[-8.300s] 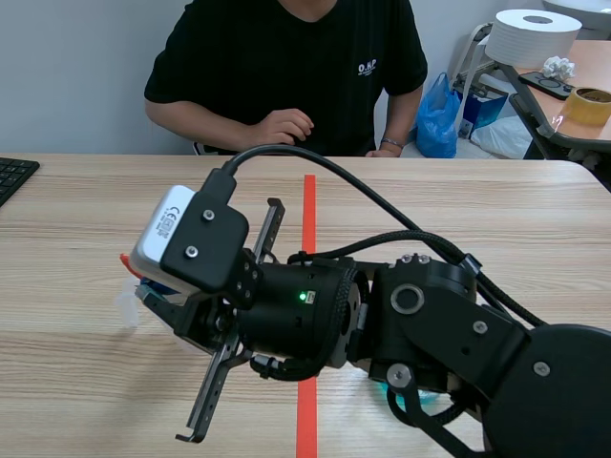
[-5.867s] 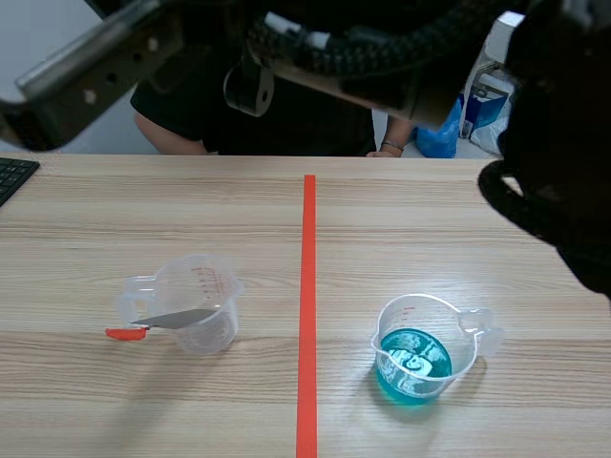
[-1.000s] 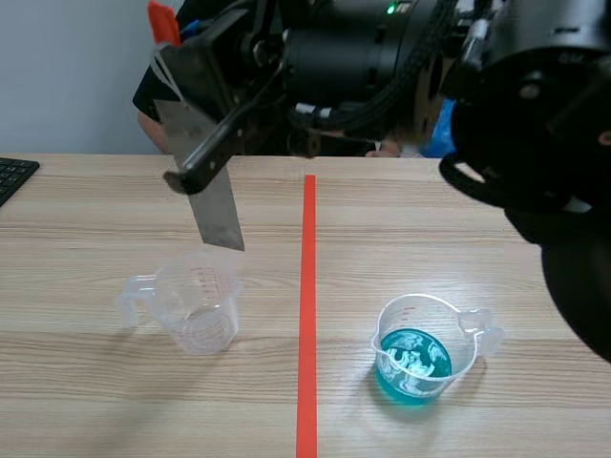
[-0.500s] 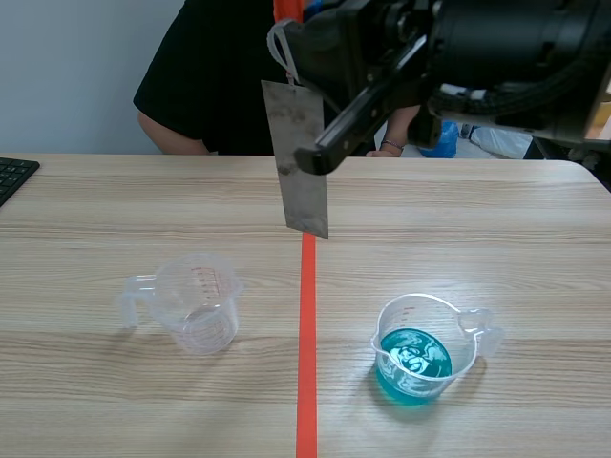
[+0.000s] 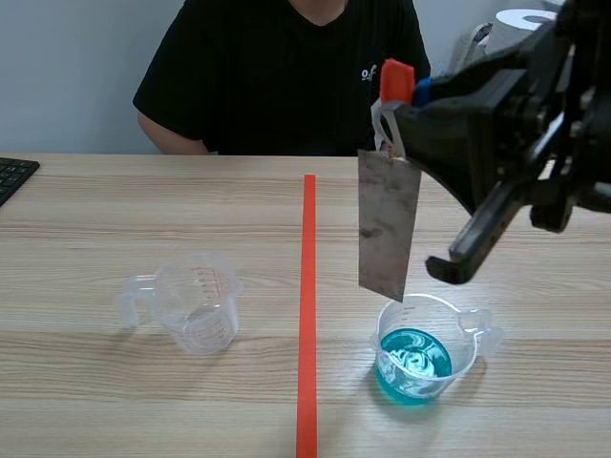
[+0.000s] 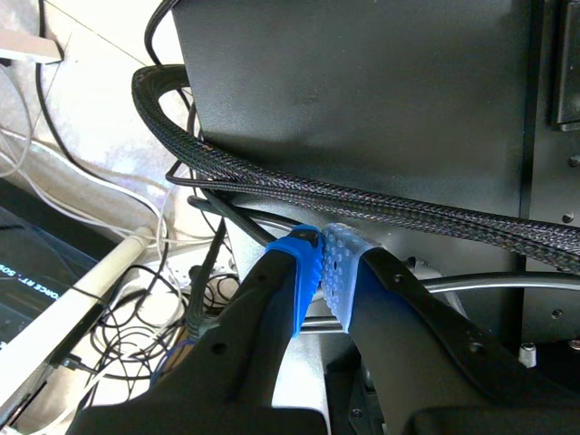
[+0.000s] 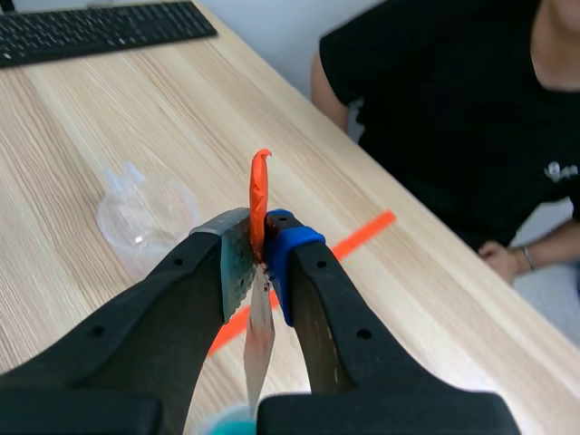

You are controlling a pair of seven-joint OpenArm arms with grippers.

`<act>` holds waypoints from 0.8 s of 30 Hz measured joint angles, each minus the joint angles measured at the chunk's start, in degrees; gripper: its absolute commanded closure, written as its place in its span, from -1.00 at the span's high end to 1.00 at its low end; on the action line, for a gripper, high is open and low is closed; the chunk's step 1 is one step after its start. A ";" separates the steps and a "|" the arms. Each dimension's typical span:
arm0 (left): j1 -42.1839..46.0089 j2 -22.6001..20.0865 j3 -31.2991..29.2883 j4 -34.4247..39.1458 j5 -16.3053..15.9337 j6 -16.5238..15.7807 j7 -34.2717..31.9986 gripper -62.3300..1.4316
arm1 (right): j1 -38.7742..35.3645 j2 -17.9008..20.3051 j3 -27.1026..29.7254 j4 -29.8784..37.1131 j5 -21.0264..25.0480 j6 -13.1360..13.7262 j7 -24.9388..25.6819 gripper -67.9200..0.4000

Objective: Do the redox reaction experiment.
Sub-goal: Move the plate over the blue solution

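Right gripper [image 7: 258, 249]: clamped on orange clip [image 7: 259, 195]; metal plate [image 5: 387, 224] is to be lowered vertically, centred, into blue-liquid cup [image 5: 462, 361]. Left gripper [image 6: 322, 272]: closed, empty.

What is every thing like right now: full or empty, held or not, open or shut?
Blue cup: upright, some blue liquid inside.
Clear cup: upright, empty.
Plate: held upright, hanging just over the blue cup, seemingly not dipped yet.
Right hand: shut on plate.
Left hand: shut, holding nothing.
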 measured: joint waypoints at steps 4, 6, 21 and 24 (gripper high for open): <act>0.00 0.00 0.00 0.00 0.00 0.00 0.00 -0.82 | -3.39 0.02 3.80 0.22 -0.02 1.20 0.94 -0.97; 0.00 0.00 0.00 0.00 0.00 0.00 0.00 -0.82 | -4.92 0.07 5.53 0.48 -0.17 1.20 2.10 -0.97; 0.00 0.00 0.00 0.00 0.00 0.00 0.00 -0.82 | -12.07 7.74 10.99 1.29 -0.13 1.18 12.26 -0.97; 0.00 0.00 0.00 0.00 0.00 0.00 0.00 -0.82 | -12.09 7.78 10.99 1.29 -0.13 1.18 12.26 -0.97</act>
